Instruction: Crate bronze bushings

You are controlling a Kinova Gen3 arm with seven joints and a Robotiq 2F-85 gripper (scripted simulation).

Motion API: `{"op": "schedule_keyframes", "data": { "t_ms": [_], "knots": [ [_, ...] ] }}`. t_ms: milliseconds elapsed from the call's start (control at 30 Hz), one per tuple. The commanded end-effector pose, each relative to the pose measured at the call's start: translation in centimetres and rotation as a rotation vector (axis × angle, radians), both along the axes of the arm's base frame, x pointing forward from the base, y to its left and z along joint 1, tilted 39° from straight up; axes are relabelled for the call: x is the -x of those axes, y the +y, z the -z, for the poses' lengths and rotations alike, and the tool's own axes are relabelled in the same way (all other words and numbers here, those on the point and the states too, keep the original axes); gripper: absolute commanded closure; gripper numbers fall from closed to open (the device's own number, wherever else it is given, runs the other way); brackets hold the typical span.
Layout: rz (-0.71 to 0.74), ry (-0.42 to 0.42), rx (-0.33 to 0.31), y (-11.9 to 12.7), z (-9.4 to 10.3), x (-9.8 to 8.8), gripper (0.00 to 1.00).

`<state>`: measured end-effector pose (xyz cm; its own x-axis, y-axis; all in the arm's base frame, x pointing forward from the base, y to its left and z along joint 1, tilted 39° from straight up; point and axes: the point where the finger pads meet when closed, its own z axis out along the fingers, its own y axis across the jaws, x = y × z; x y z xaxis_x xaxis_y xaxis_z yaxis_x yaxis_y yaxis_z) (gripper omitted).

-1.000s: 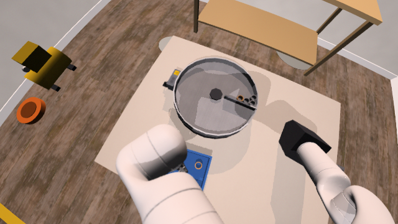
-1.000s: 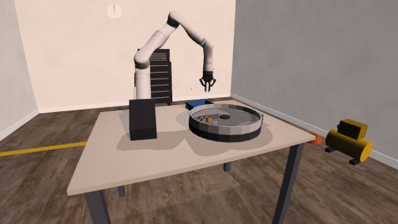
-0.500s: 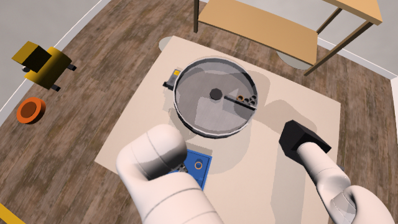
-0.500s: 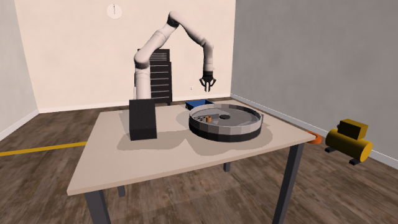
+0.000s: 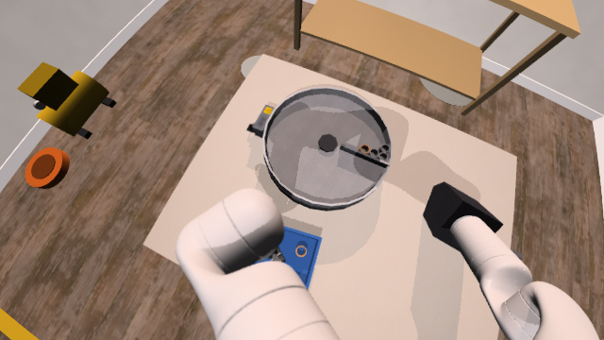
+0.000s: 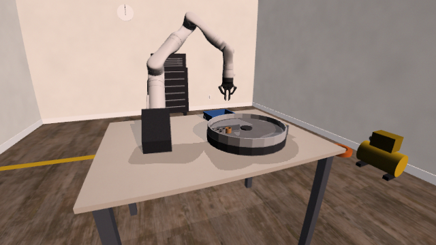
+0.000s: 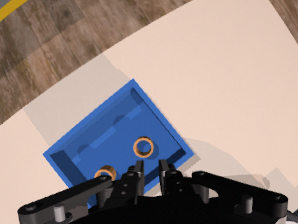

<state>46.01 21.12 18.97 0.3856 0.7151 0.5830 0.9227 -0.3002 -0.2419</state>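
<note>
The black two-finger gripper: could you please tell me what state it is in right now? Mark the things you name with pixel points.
Black two-finger gripper [image 5: 278,255] [image 6: 227,99] [image 7: 151,169]: slightly open, a narrow gap between its fingertips, holding nothing.

No change can be made out between the earlier pictures and now. Any shift of the white, jointed arm [image 5: 231,231] [image 6: 212,35] or its black two-finger claw [image 5: 277,256] [image 6: 227,99] [image 7: 151,169] is too small to tell, as is any shift of the short, ring-shaped bronze bushing [image 5: 360,146] [image 6: 228,130] at three o'clock on the round grey turning table [image 5: 302,127] [image 6: 246,141].
</note>
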Motion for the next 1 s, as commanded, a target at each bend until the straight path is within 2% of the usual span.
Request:
{"op": "schedule_keyframes", "data": {
  "t_ms": [0,667,833,967],
  "knots": [
    [0.001,-0.002,0.000,-0.1,-0.1,-0.1,0.84],
    [0.001,-0.002,0.000,-0.1,-0.1,-0.1,0.84],
    [0.001,-0.002,0.000,-4.3,3.6,1.4,0.86],
    [0.001,-0.002,0.000,-4.3,3.6,1.4,0.86]
  ]
}}
